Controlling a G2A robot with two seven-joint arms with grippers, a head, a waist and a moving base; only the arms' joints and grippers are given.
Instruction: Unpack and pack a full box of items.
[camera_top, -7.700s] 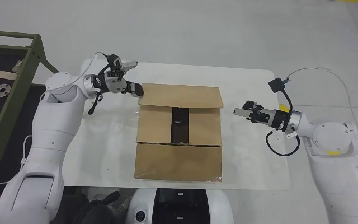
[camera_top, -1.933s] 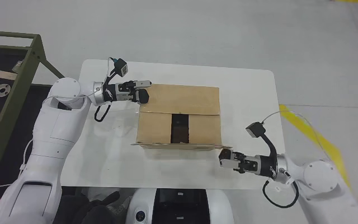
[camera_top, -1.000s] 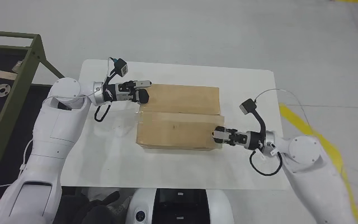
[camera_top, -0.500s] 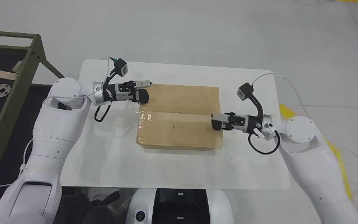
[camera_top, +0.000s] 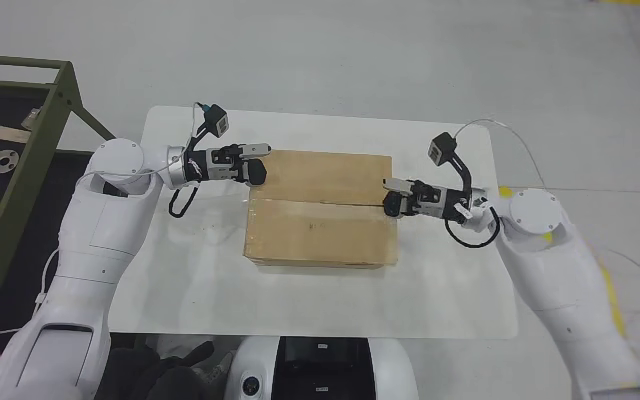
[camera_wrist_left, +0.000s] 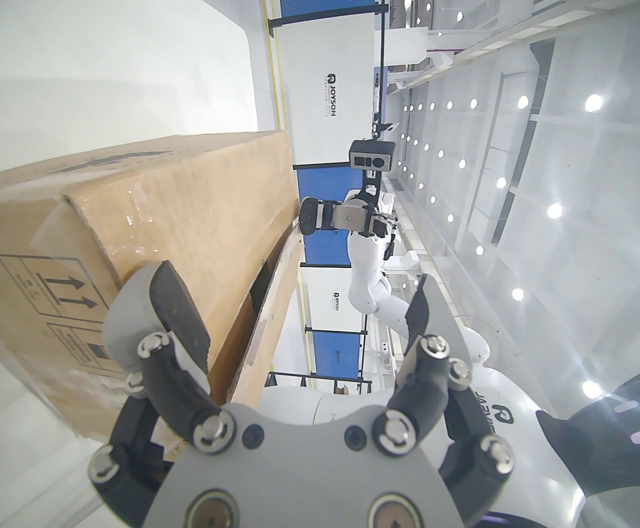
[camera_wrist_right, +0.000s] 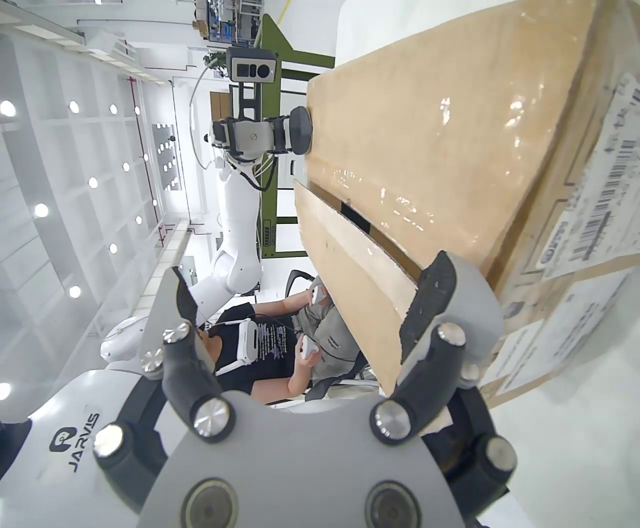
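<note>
Cardboard box (camera_top: 320, 210) sits mid tabletop (camera_top: 200, 270), long sides running left to right. Both long top flaps are folded down and meet at a seam along the middle of the top. The far flap (camera_wrist_right: 440, 125) lies flat, with glossy tape on it. The near flap (camera_wrist_right: 350, 260) is not fully down: its edge rides a bit above the far flap, and both wrist views show a dark slit at the seam. The box's left end wall has an arrow label (camera_wrist_left: 65, 295), and the right end wall carries barcode stickers (camera_wrist_right: 590, 210).

Left gripper (camera_top: 257, 161) is at the far-left top corner of the box, fingers spread apart, nothing between them. One dark pad (camera_wrist_left: 175, 310) is right at the corner of the left end wall and looks to touch the cardboard. The other finger (camera_wrist_left: 420, 315) is off the box in open air.

Right gripper (camera_top: 392, 197) is at the box's right end, level with the seam, fingers also spread wide and holding nothing. One finger (camera_wrist_right: 430, 300) sits against the right end of the near flap, by the top edge of the end wall. Cannot tell if it presses. The other finger (camera_wrist_right: 177, 295) is clear of the box.

The grippers face each other across the length of the box, each showing small in the other's wrist view. A green metal frame (camera_top: 40, 130) stands off the tabletop's left side.
</note>
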